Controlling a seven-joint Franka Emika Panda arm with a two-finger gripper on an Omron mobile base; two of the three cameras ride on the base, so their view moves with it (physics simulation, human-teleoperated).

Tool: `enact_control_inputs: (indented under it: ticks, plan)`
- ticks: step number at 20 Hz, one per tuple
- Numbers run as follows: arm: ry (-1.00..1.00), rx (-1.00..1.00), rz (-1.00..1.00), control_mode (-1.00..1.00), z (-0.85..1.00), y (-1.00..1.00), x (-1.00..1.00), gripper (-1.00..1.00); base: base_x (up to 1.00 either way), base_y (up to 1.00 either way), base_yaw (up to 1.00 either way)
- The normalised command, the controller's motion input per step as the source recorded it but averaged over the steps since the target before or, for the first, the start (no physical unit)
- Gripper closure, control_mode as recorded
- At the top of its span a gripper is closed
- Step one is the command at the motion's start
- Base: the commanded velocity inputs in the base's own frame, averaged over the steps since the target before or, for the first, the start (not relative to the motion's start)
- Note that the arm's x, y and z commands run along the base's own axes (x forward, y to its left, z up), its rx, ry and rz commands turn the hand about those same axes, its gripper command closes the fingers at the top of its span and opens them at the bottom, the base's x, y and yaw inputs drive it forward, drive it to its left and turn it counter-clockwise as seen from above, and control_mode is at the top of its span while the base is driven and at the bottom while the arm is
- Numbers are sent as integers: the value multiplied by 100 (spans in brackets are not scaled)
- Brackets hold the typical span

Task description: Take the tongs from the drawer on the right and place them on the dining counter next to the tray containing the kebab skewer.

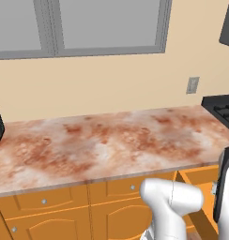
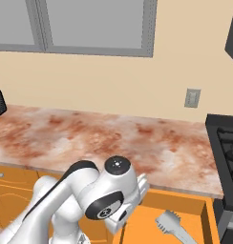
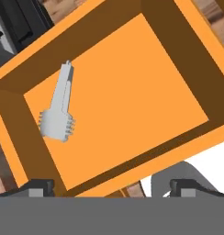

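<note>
Gripper (image 3: 111, 187), jaws spread wide and holding nothing, poised above the open drawer (image 3: 132, 98). The tongs (image 3: 58, 112) lie flat on the drawer floor, up and to the left of the fingertips in the hand view, apart from them and near one side wall. In the right base view the tongs (image 2: 173, 225) rest in the drawer beneath the marbled worktop (image 2: 90, 136). Beyond: stove (image 2: 228, 143), wall outlet (image 2: 192, 97), window (image 2: 90, 24).
</note>
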Motion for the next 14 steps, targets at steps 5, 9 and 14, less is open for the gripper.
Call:
enact_control_inputs:
  ticks: [5, 9, 14]
  plan:
    - [5, -4, 0, -100, -40, -25, 19, -100, 0, 0, 0]
    - [7, -6, 0, -100, -38, -14, 36, -100, 0, 0, 0]
    - [6, -4, 0, -100, -36, -25, 36, -100, 0, 0, 0]
